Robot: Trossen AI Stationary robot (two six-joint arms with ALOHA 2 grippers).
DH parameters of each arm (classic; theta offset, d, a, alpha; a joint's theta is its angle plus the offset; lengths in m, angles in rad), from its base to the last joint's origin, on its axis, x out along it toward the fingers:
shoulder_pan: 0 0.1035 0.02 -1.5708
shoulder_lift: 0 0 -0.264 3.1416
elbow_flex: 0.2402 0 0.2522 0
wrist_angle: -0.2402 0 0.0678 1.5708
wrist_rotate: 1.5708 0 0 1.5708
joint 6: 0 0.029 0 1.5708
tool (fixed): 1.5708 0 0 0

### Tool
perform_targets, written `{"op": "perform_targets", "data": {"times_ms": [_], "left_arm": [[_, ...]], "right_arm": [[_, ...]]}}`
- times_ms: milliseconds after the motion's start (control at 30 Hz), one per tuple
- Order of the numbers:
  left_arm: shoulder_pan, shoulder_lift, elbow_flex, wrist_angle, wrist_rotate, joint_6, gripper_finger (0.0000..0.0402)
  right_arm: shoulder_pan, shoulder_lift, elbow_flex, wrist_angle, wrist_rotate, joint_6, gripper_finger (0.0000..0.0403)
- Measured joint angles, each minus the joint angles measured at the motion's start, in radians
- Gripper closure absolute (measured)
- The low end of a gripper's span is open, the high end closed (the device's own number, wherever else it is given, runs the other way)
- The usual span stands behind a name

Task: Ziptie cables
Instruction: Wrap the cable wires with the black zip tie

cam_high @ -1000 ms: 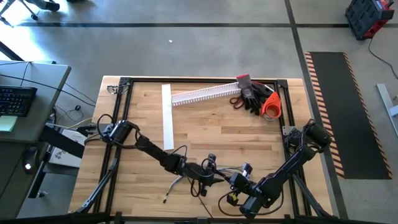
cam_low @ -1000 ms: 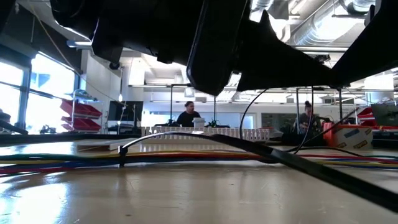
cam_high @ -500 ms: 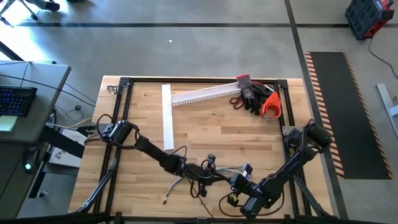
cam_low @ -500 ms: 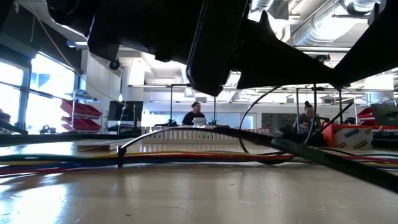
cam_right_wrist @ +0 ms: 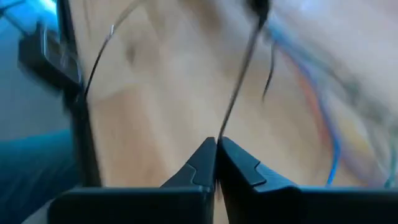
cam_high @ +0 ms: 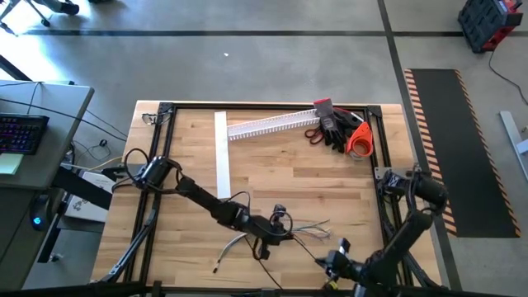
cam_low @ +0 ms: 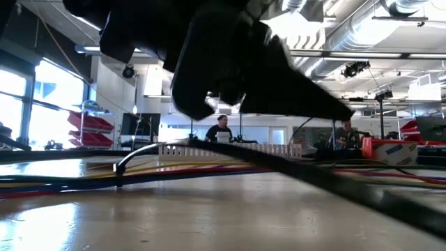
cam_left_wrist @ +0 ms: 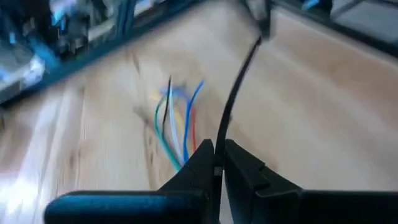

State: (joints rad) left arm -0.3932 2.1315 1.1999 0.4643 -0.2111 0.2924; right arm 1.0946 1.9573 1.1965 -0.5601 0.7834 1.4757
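One cable bundle (cam_high: 293, 233) (loose), perhaps one ziptie (cam_left_wrist: 233, 102)

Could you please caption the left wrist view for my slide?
Left gripper shut on a black ziptie beside the fanned coloured cables.

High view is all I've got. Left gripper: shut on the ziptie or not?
Observer: Yes. The left wrist view shows the left gripper shut on the ziptie.
Operator: Right one?
Observer: The right gripper is shut on a thin black strip too, probably the same ziptie.
Operator: Cables off the table?
Observer: Yes. The low view shows the cables held up above the table.
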Motion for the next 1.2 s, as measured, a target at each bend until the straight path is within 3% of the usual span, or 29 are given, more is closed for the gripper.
{"op": "perform_targets", "data": {"times_ms": [200, 333, 433, 533, 800, 1000, 1200], "left_arm": [[0.026, 0.0, -0.004, -0.125, -0.012, -0.039, 0.0398], [0.034, 0.0, -0.003, -0.159, 0.012, -0.063, 0.0398], [0.034, 0.0, -0.002, -0.144, 0.015, -0.056, 0.0398], [0.033, 0.0, -0.002, -0.148, 0.025, -0.06, 0.0398], [0.018, 0.0, -0.002, -0.12, 0.07, -0.063, 0.0398], [0.01, -0.009, -0.002, -0.11, 0.06, -0.046, 0.0398], [0.006, -0.021, -0.002, -0.106, -0.024, -0.019, 0.0398]], "right_arm": [[0.106, 0.033, 0.026, 0.006, -0.123, 0.125, 0.04], [0.162, 0.034, 0.08, -0.18, -0.099, 0.279, 0.0401], [0.174, 0.033, 0.1, -0.213, -0.002, 0.306, 0.0402], [0.129, 0.033, 0.096, -0.111, 0.133, 0.135, 0.0398], [-0.102, 0.033, 0.091, 0.09, 0.16, -0.534, 0.0299], [-0.207, 0.052, 0.091, 0.071, 0.079, -0.653, 0.0269], [-0.208, 0.075, 0.09, -0.007, 0.044, -0.591, 0.0277]]}}
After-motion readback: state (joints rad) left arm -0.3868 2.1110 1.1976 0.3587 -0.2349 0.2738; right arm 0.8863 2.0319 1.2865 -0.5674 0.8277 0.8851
